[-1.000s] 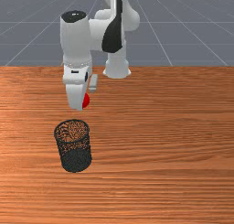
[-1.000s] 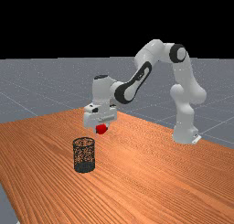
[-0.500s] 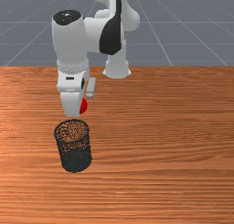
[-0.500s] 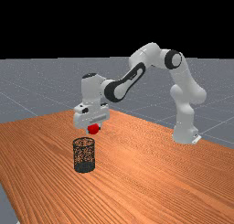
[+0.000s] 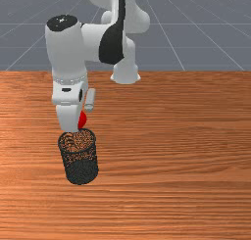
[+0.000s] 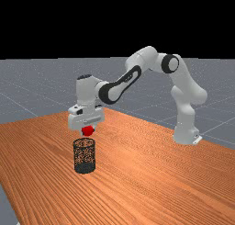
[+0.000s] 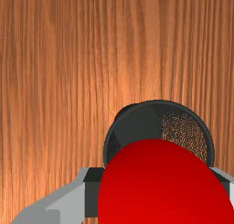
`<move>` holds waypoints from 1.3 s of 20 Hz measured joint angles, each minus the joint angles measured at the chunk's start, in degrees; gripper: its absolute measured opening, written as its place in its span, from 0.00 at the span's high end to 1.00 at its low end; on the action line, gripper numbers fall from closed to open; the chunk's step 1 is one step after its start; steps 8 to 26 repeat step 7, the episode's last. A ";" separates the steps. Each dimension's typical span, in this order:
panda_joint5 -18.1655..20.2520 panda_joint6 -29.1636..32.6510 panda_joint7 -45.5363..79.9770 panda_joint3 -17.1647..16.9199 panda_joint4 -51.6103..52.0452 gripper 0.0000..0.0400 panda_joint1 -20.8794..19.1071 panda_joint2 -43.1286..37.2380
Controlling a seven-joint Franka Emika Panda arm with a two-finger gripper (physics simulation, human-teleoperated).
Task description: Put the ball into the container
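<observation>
Gripper (image 6: 87,132) clamped on ball (image 7: 160,186) — held higher than bin (image 5: 81,171), likely to clear its edge. Nearly lined up, I'd say — nudge over, then release.

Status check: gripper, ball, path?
Gripper shut on ball. Ball held higher than container rim, not in yet. No obstacle seen between them.

One ball (image 7: 160,186), plain red, container (image 5: 81,170), black mesh, tabletop (image 5: 171,160), orange-brown with darker streaked grain, arm (image 6: 86,93), white with black sections, tool (image 6: 87,132), white, pads (image 7: 91,200), black, floor (image 5: 196,43), grey with pale lines
</observation>
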 joint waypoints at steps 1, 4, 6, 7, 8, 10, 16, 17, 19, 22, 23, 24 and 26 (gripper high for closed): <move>0.02 -1.20 0.68 -0.20 0.99 0.30 0.02 0.60; 0.17 -3.45 0.84 -0.13 6.21 0.30 -0.11 3.68; 0.16 -5.93 1.04 -0.09 11.08 0.10 -0.06 6.46; 0.08 -6.75 1.23 -0.12 11.71 0.06 0.05 6.83; 0.08 -6.75 1.23 -0.12 11.71 0.06 0.05 6.83; 0.08 -6.75 1.23 -0.12 11.71 0.06 0.05 6.83; 0.08 -6.75 1.23 -0.12 11.71 0.06 0.05 6.83; 0.08 -6.75 1.23 -0.12 11.71 0.06 0.05 6.83; 0.08 -6.75 1.23 -0.12 11.71 0.06 0.05 6.83; 0.08 -6.75 1.23 -0.12 11.71 0.06 0.05 6.83; 0.08 -6.75 1.23 -0.12 11.71 0.06 0.05 6.83; 0.08 -6.75 1.23 -0.12 11.71 0.06 0.05 6.83; 0.08 -6.75 1.23 -0.12 11.71 0.06 0.05 6.83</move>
